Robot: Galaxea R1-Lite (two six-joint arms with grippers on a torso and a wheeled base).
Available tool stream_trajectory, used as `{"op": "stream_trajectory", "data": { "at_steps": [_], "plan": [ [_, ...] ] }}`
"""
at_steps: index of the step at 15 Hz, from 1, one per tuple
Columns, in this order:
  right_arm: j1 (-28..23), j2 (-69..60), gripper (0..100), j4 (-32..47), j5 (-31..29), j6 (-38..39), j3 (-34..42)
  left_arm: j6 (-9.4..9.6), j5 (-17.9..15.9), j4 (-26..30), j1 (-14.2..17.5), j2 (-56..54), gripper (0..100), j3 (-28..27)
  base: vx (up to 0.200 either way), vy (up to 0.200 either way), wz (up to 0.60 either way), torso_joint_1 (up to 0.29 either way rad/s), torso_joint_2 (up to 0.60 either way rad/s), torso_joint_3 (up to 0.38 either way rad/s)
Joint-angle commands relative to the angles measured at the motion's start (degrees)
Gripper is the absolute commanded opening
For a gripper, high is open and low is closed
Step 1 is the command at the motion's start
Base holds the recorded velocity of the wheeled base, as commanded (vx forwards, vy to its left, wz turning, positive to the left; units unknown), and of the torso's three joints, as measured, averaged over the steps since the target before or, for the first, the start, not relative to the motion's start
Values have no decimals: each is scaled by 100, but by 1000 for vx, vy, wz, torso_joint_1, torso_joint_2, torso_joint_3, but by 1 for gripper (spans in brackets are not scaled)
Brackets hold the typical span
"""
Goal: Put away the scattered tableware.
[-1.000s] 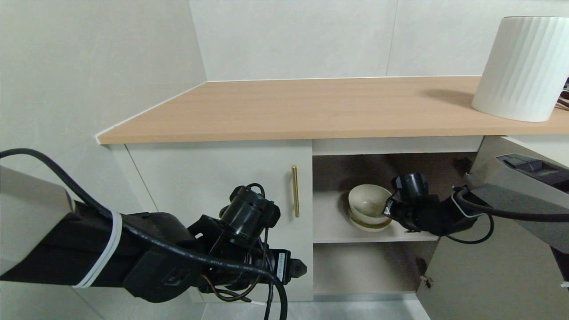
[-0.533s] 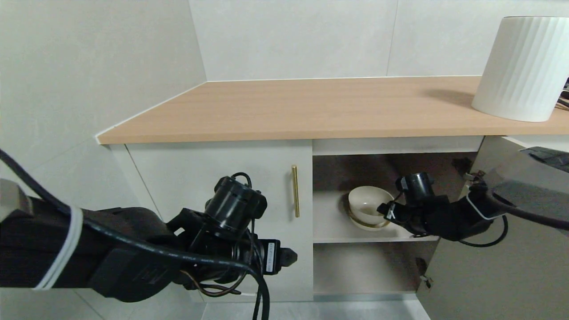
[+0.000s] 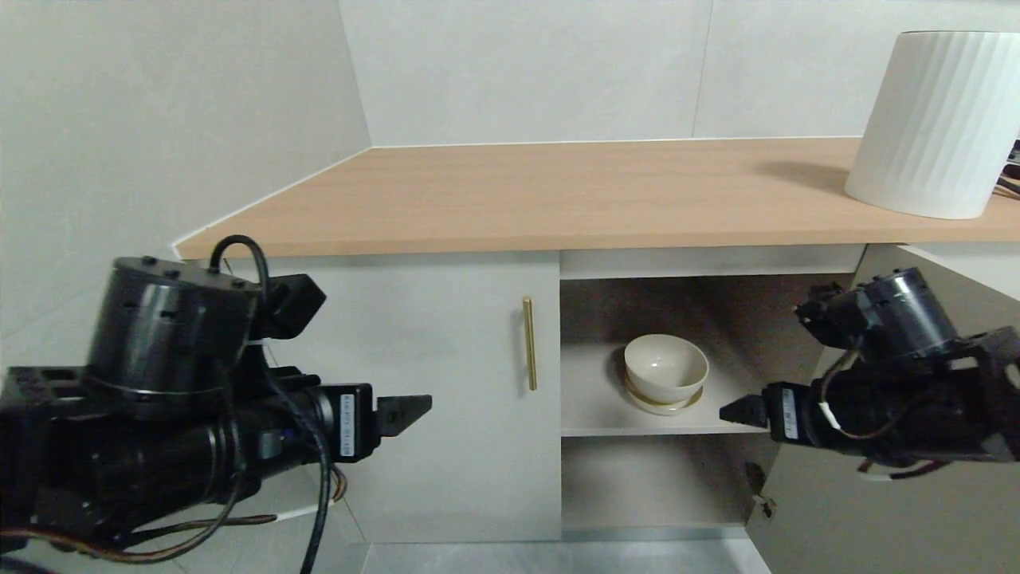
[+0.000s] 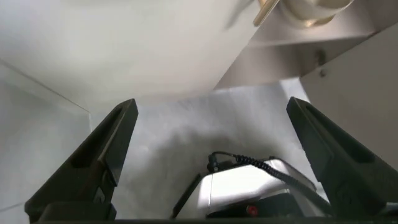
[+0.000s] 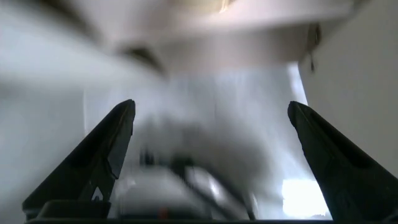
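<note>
Bowl (image 3: 666,367) upright on a plate (image 3: 664,404), on the cabinet's upper shelf (image 3: 590,402), right door (image 3: 837,494) swung open. Right pincer (image 3: 737,411) out in front of the shelf edge, just right of the bowl and not touching it; fingers spread wide, nothing between. Left pincer (image 3: 413,410) likewise open and empty, before the shut left door (image 3: 414,319), well apart from the bowl, with the brass handle (image 3: 527,343) between. On the table (image 3: 558,191), far right, a ribbed white container (image 3: 932,119).

Left pincer (image 4: 211,107) and right pincer (image 5: 211,107), both wide open, empty.
</note>
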Motion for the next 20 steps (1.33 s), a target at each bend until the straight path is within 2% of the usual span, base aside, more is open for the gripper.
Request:
{"op": "stream_trajectory", "data": {
  "at_steps": [1, 2, 7, 20],
  "plan": [
    [444, -1423, 100, 827, 62, -74, 114, 8, -21, -18, 129, -843, 100, 324, 0, 0, 0, 0, 0, 0],
    [444, -1625, 100, 1030, 80, -65, 157, 17, -82, -44, 146, -896, 100, 342, 0, 0, 0, 0, 0, 0],
    [444, -1660, 100, 1056, 36, -74, 245, 25, -73, -44, 120, -614, 100, 254, 0, 0, 0, 0, 0, 0],
    [453, -1766, 100, 1065, 18, -267, 360, 17, -73, -18, 102, -597, 100, 289, -200, 0, 0, 3, 2, 3]
  ]
}}
